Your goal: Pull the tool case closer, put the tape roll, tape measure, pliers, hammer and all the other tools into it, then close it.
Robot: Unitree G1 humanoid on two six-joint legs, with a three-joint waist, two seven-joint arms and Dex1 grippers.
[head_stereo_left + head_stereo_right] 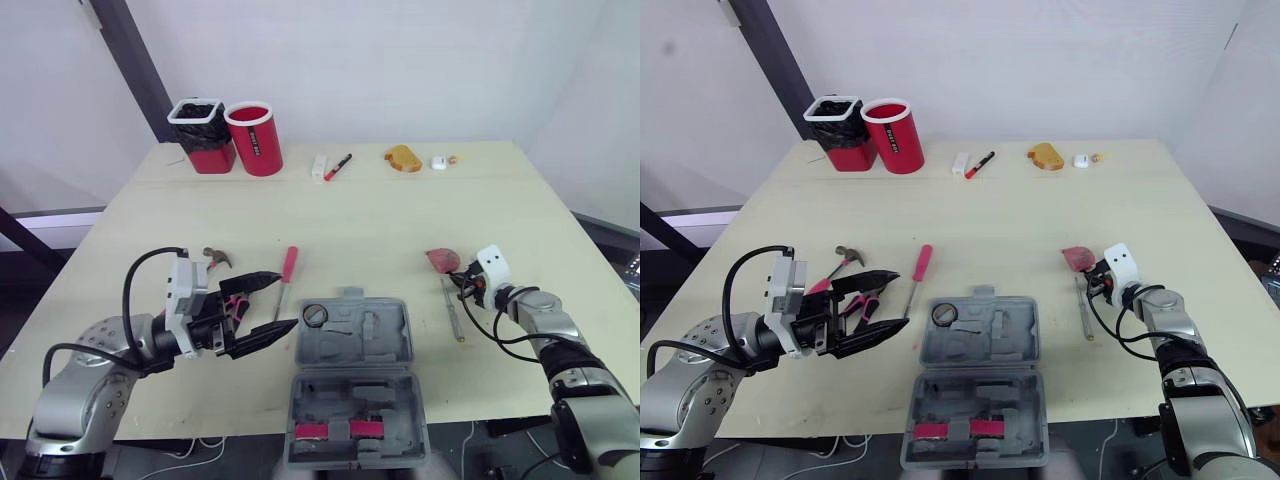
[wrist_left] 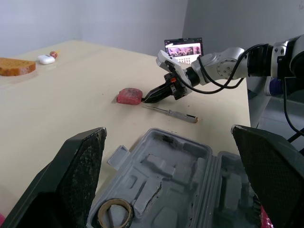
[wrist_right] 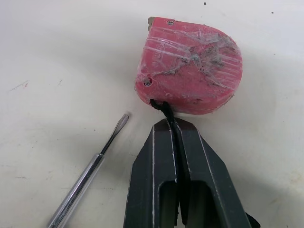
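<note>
The right tool (image 3: 173, 124) is pressed together on the black cord (image 3: 164, 109) of the red tape measure (image 3: 190, 66), which lies on the bench (image 1: 400, 220) right of the open tool case (image 1: 402, 345). The left tool (image 1: 289, 300) hangs spread wide just left of the case. The tape roll (image 1: 316, 316) lies in the case's far half.

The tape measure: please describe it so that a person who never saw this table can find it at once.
Start at the open grey tool case at the table's near edge and look toward the robot's right. There, beside a slim screwdriver, lies the tape measure: a red, rounded block whose black strap is pinched by the right end effector.
</note>
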